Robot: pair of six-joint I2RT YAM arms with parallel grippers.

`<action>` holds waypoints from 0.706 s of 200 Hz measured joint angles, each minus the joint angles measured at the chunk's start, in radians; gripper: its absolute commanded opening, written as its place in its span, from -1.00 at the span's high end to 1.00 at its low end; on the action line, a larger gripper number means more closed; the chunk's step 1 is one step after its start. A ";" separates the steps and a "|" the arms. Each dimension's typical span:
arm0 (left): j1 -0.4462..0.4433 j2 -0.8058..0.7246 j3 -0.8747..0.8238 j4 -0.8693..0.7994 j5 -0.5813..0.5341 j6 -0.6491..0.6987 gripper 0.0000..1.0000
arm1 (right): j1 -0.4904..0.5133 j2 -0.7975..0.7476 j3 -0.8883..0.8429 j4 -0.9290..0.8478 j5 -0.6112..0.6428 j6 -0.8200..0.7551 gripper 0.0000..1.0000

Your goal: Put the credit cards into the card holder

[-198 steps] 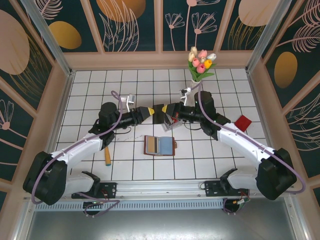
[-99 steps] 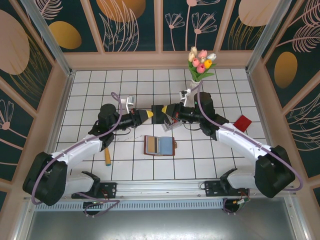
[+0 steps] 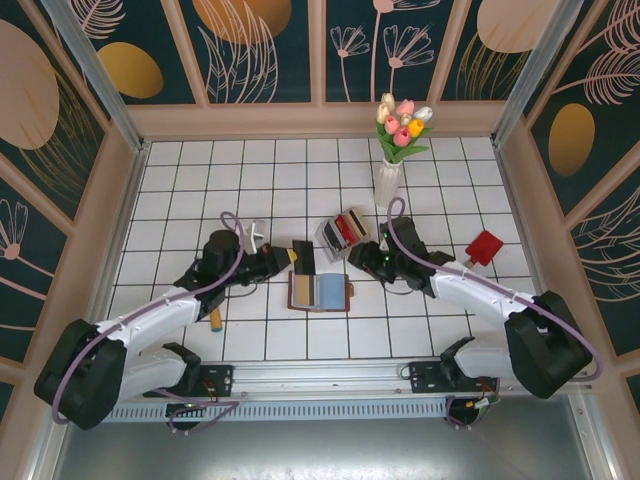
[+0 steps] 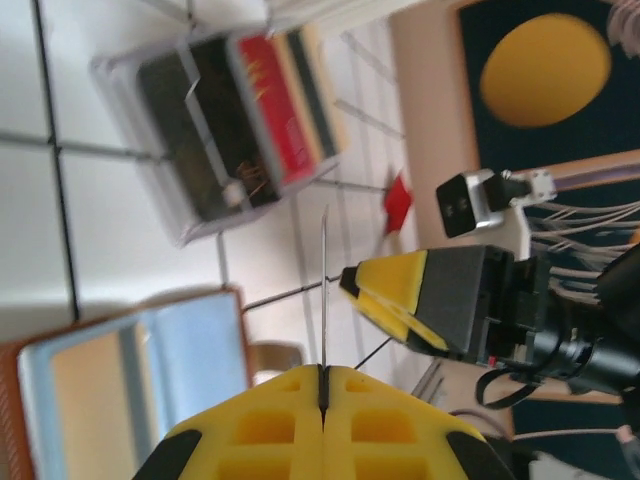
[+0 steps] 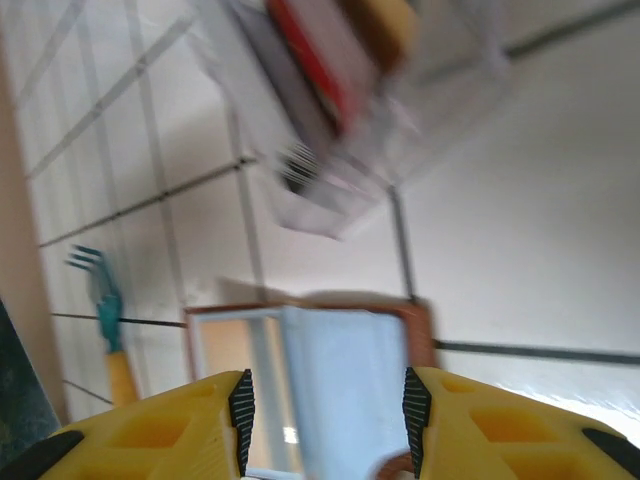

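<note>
The left pincer (image 4: 322, 380) is clenched on a dark card (image 4: 323, 290). It pinches the card by one long side, so the rest juts out ahead of the fingertips, edge-on to its own camera. The open wallet (image 3: 320, 291) lies flat on the surface (image 3: 200, 180), just below that pincer's tip and a little to its near side, pockets facing up. The right pincer (image 5: 325, 402) is released, with nothing between its fingers. It hangs near the wallet's other end and faces the left one across the card. Just beyond both, the clear box (image 3: 343, 230) holds more cards (image 4: 275, 110), a red one among them.

As I read it, the step in hand is bringing this one card to a wallet pocket; it is in the air and not yet in a slot. The next move calls for tipping the card's free edge down to a pocket mouth, squaring it with the slot, and sliding it in at a shallow angle before letting go. The wallet lies loose and could skid or fold under the push, so the free right pincer looks well placed to hold a flap down. Which pocket is meant I cannot tell.
</note>
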 measured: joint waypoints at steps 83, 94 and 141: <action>-0.153 0.053 -0.060 -0.032 -0.208 0.006 1.00 | 0.113 0.104 -0.043 0.027 0.069 0.023 0.13; -0.159 0.072 -0.065 -0.006 -0.208 -0.001 1.00 | 0.126 0.121 -0.038 0.029 0.079 0.027 0.15; -0.181 0.151 -0.068 0.074 -0.204 -0.019 1.00 | 0.144 0.149 -0.031 0.041 0.107 0.045 0.21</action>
